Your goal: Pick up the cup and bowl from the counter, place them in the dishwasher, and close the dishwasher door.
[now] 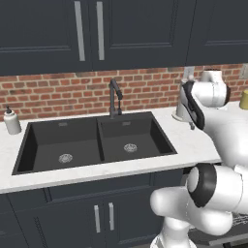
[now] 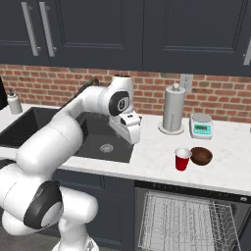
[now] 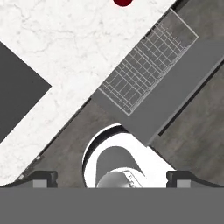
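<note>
Waiting to Start: Both Dishes on the Desk

Hovering above the desk (image 2: 147, 162), the tool (image 2: 131, 131) has its jaws spread wide and empty. At its twelve o'clock stands the cup (image 2: 182, 159), the bowl (image 2: 201, 155) just beside it. Below, the dishwasher (image 2: 188, 220) gapes, rack out. Nothing loaded; door unclosed.

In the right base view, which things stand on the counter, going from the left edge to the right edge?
Soap bottle → black sink → paper-towel roll → red cup → dark-brown bowl. The white-and-teal scale stands behind the bowl at about the same place across, so I leave it unordered.
</note>
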Tool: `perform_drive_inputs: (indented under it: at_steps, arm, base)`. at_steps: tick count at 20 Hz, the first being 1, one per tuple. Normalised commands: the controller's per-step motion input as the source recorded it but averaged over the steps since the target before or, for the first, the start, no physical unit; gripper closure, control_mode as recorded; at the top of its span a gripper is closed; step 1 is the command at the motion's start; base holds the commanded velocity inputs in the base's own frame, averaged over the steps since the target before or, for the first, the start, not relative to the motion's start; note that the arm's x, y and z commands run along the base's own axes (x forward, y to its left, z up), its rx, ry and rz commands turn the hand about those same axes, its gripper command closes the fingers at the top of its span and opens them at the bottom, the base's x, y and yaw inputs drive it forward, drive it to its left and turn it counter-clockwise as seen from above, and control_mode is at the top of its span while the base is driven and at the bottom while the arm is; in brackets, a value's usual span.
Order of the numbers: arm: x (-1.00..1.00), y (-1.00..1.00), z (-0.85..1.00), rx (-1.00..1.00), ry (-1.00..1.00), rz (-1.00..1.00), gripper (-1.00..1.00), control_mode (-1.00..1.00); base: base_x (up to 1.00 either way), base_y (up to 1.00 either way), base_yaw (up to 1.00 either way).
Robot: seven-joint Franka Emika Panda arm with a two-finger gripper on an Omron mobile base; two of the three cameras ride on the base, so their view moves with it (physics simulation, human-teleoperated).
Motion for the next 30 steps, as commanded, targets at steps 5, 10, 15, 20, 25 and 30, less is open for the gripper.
perform_drive_inputs:
  at_steps: [5, 10, 15, 20, 25, 30]
  arm:
    - [0.00, -0.90, 0.00, 0.10, 0.01, -0.15, -1.00, -1.00]
    - [0.01, -0.93, 0.00, 0.08, 0.00, 0.00, -1.00, -1.00]
    - [0.10, -0.34, -0.13, 0.00, 0.00, 0.01, -1.00, -1.00]
    - [0.22, 0.01, -0.27, 0.00, -0.02, 0.01, -1.00, -1.00]
    - [0.46, 0.27, -0.34, 0.00, -0.01, -0.09, -1.00, -1.00]
    - [0.12, 0.03, -0.47, -0.02, -0.16, -0.03, -1.00, -1.00]
  base:
    - [0.00, 0.00, 0.00]
    - [0.00, 0.00, 0.00]
    - [0.00, 0.00, 0.00]
    - [0.00, 0.00, 0.00]
    - [0.00, 0.00, 0.00]
    - [0.00, 0.00, 0.00]
